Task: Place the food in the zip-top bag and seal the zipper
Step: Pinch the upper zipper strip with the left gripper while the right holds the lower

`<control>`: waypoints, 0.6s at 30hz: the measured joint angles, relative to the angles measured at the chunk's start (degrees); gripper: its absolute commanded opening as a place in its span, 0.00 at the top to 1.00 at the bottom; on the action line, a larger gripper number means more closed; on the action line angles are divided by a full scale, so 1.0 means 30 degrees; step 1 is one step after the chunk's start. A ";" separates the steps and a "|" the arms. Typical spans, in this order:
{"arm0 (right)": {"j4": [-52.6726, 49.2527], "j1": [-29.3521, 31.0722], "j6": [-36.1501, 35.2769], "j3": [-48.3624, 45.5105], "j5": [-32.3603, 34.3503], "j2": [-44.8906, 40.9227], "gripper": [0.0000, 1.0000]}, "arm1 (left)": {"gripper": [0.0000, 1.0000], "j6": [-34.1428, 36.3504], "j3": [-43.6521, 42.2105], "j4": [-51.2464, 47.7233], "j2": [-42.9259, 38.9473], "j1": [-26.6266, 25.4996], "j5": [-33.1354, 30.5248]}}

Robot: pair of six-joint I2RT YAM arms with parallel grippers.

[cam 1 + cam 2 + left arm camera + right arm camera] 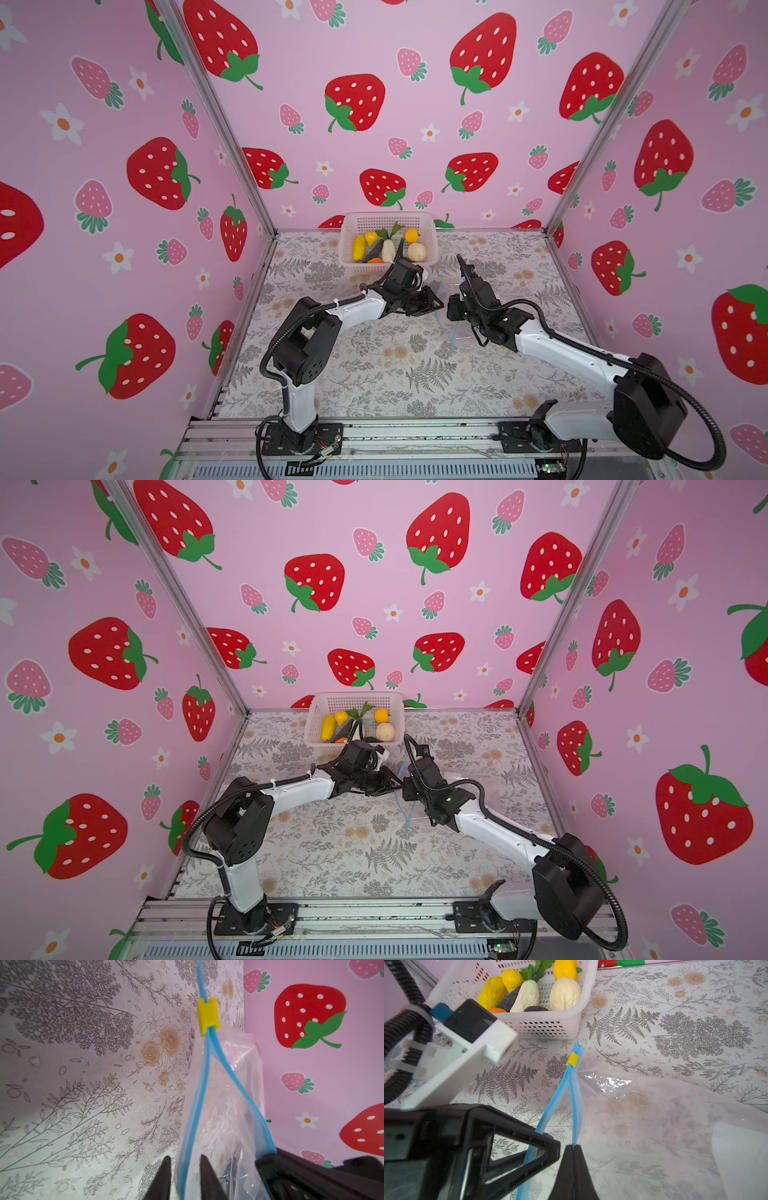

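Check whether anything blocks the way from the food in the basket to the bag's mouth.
The left gripper stands between the white basket and the zip-top bag's mouth, straddling one zipper strip; the right gripper pinches the other strip. The food lies uncovered.

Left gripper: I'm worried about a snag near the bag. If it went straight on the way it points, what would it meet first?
The zipper's blue strip, lying between the left gripper's open jaws; farther along, probably the yellow slider, though depth is unclear.
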 measured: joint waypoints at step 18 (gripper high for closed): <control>-0.3453 0.0000 0.0408 0.0874 0.0204 0.0007 0.81 | 1.00 0.0073 0.0000 -0.0168 -0.0350 -0.0102 -0.0102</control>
